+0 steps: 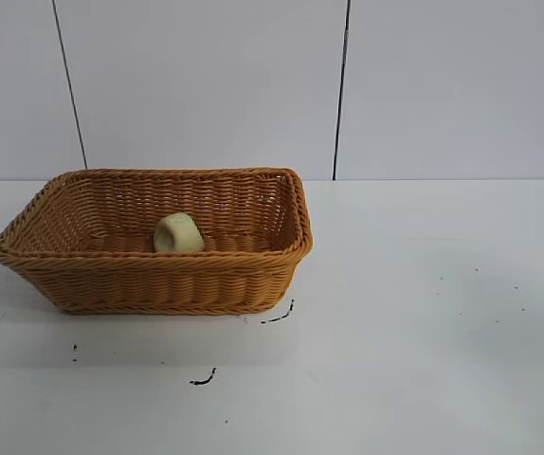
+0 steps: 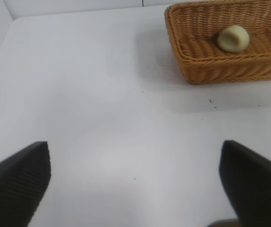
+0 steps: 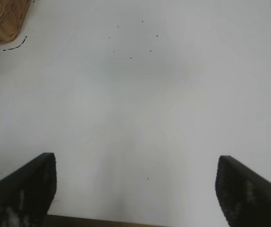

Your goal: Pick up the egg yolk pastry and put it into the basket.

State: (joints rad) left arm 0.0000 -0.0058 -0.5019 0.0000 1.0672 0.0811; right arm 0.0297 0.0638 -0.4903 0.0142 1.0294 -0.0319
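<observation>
Evidently the placing step is already done, judging by how things lie: neither arm carries anything, and the pastry sits in the basket.

Nearest in each wrist view are the arm's own fingers. The left gripper (image 2: 134, 182) hangs above bare white desk (image 2: 102, 118) with its jaws spread wide and nothing between them. The right gripper (image 3: 135, 189) does the same over its own side of the desk, jaws spread and empty, with only small dark specks on the surface beneath it. Neither arm shows in the exterior view, so both look to be parked back at their own edges of the desk, well apart from the basket.

Farther out lie a few black scuff marks (image 1: 203, 379) on the desk, just in front of the basket's near wall.

Beyond them stands the woven wicker basket (image 1: 158, 284), upright on the left half of the desk toward the back wall. The egg yolk pastry (image 1: 178, 233) rests on the basket floor, roughly central, tipped on its side rather than flat on its base, and clear of the walls.

In my judgement the task is finished; the next move calls for nothing more than keeping both arms away from the basket.
</observation>
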